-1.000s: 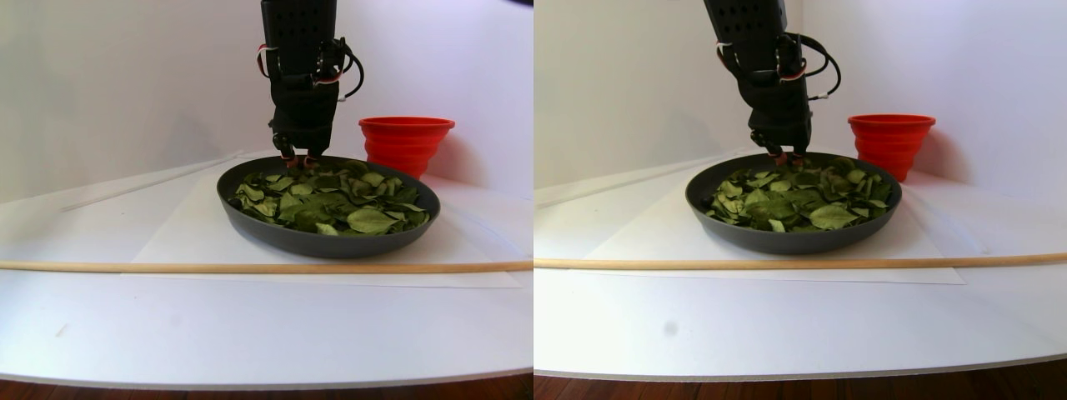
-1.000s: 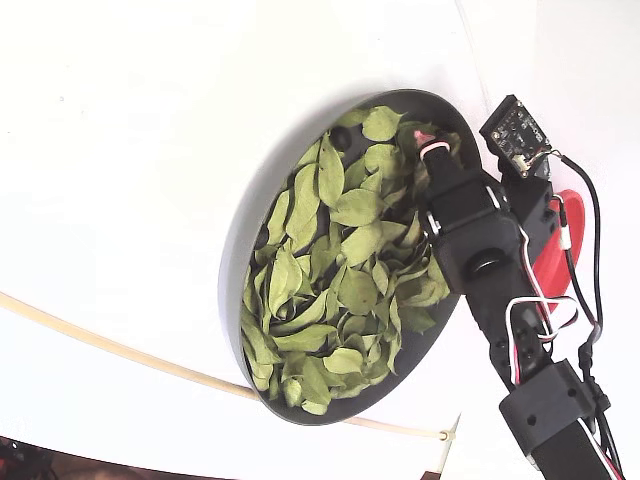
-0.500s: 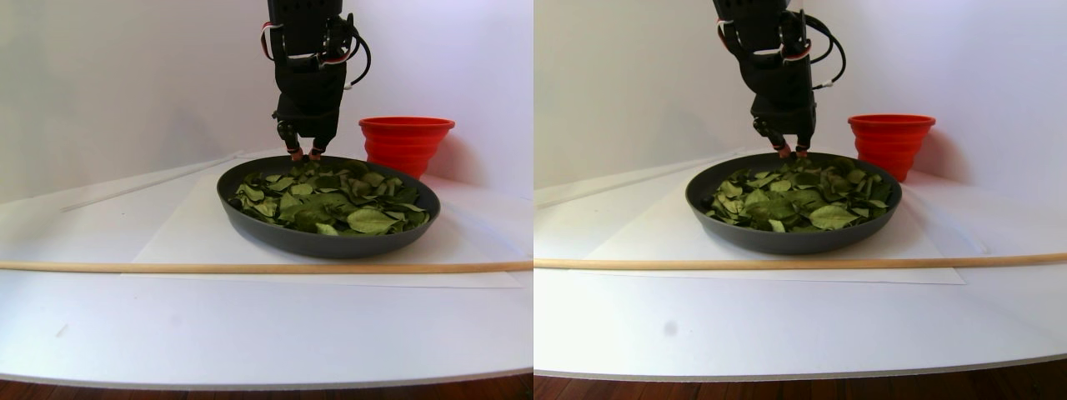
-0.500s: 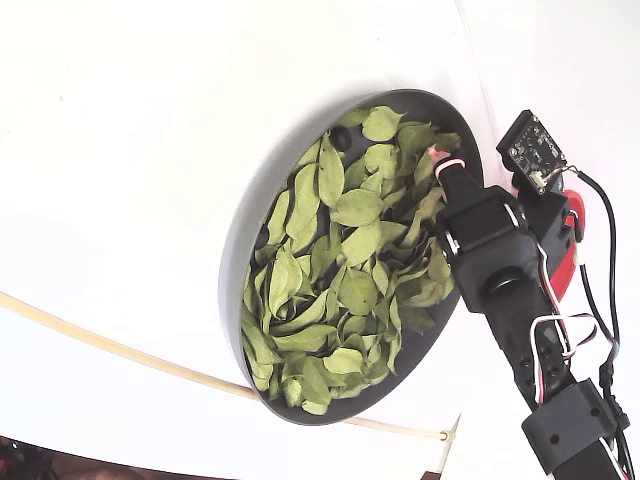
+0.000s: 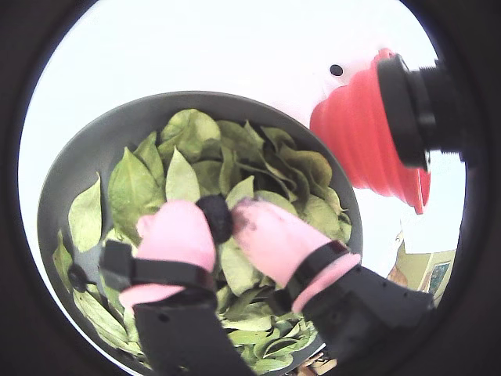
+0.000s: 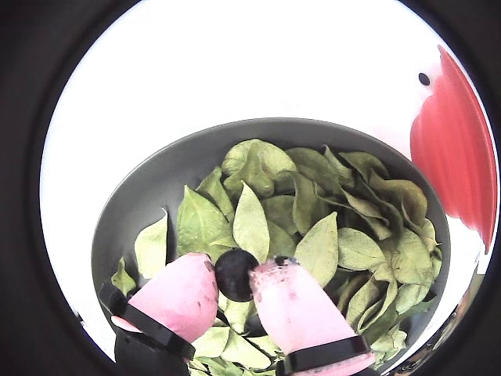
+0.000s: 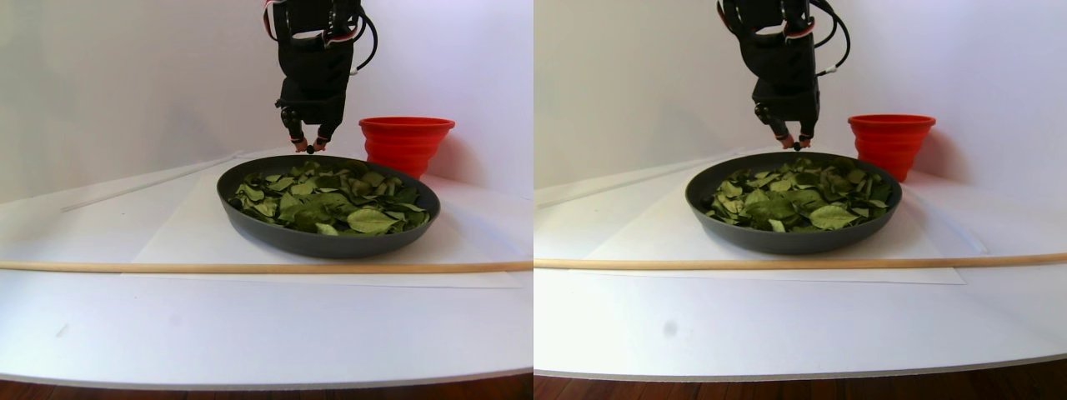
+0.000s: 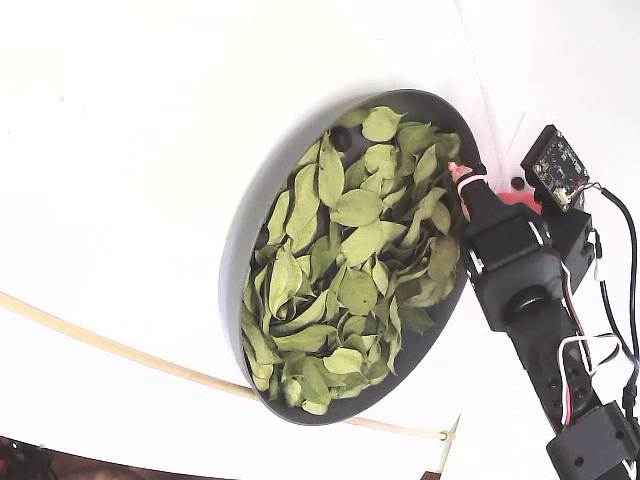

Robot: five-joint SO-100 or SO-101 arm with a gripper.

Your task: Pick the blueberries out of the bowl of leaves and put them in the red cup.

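One hand (image 6: 235,276) is seen, w/ 2 pink-tipped fingers (image 6: 174,294) clamped on 1 blueberry (image 6: 234,273); the same pinch is shown in both wrist views (berry (image 5: 215,218) between the tips). In the stereo pair view the hand (image 7: 309,148) is held just above the far rim of the bowl (image 7: 325,242), the berry carried clear of the leaves (image 7: 333,200).

One bowl is counted, dark grey, below and in front of the hand, filled w/ many green leaves (image 6: 313,211); an exact leaf count can't be given. Further dark berries are seen in the bowl in the fixed view: 1 by the rim (image 8: 340,140), far from the hand across the leaves, and possibly another dark spot at the rim lower down, not told for sure.

One red cup (image 7: 406,142) is placed just beside the hand, to its right in the stereo pair view, outside the bowl; in a wrist view it (image 5: 364,141) is seen upper right of the fingers. In the fixed view the cup (image 8: 508,197) is mostly hidden behind the arm.

One thin wooden stick (image 7: 250,267) is laid across the white surface (image 7: 250,333), right at the bowl's near edge, well in front of the hand.
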